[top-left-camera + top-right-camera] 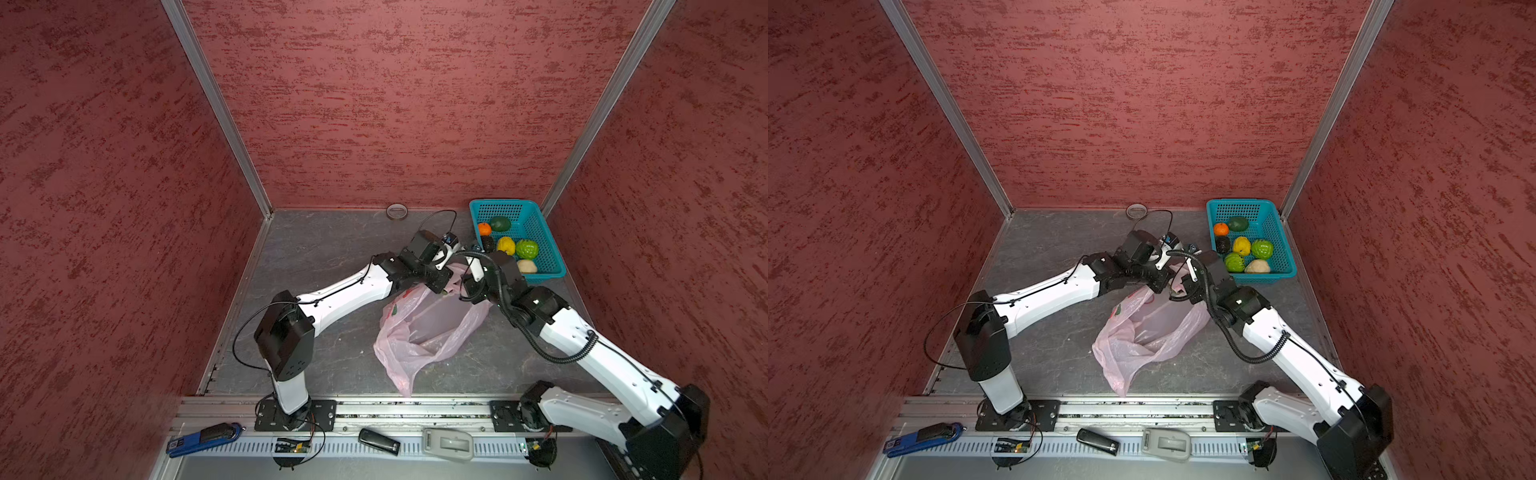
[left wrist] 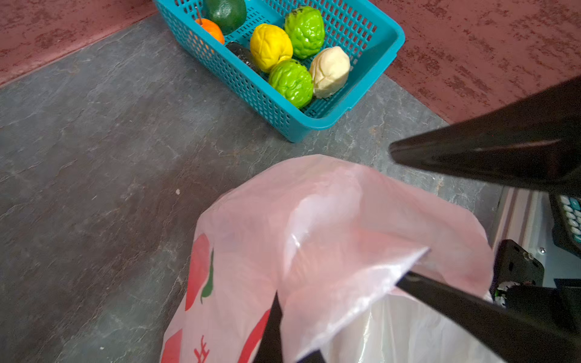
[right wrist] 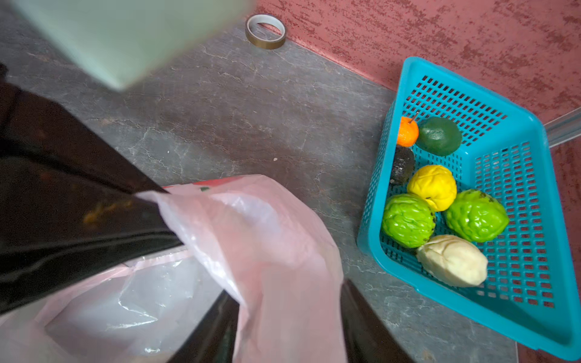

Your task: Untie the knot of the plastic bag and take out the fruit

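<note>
The plastic bag (image 1: 419, 332) is thin translucent pale pink film, crinkled, glossy where light strikes, with red print. Among the fruit (image 2: 304, 31), the green pieces are bumpy with a glossy sheen; the yellow and beige are duller and furrowed. The basket (image 1: 503, 210) is smooth teal perforated plastic. The desk (image 1: 324, 249) is grey, stone-like, veined, matt. The walls (image 1: 395, 104) are red, rough, mottled. The corner profiles (image 1: 216, 104) are bare metal. The fingers (image 2: 471, 151) are black, smooth, glossy. The arm shells (image 1: 353, 291) are white, smooth plastic.
</note>
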`<state>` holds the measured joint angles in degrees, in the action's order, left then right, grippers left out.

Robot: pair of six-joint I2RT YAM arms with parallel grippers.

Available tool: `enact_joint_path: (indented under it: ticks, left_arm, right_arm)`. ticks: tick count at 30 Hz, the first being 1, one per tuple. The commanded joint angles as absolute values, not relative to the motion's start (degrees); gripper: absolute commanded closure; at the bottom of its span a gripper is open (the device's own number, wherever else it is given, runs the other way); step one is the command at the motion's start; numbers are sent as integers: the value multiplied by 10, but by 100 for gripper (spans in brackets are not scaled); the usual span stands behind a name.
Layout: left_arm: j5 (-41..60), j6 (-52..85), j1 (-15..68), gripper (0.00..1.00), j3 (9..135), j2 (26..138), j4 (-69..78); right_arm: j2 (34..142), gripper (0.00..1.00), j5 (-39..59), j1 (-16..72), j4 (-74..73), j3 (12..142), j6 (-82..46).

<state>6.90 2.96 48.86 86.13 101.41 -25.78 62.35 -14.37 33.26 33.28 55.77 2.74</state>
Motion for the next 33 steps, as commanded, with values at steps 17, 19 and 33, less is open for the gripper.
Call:
enact_joint_path:
  ticks: [17,19,33]
  left_arm:
    - [-29,169,491,100,941,982,-401]
    - [-30,175,491,100,928,976,-396]
    - [-25,187,501,100,877,947,-359]
  right_arm:
    - [530,25,185,408,294,527,-270]
    - [529,25,181,413,256,489,-300]
    - [642,31,49,437,121,410,-469]
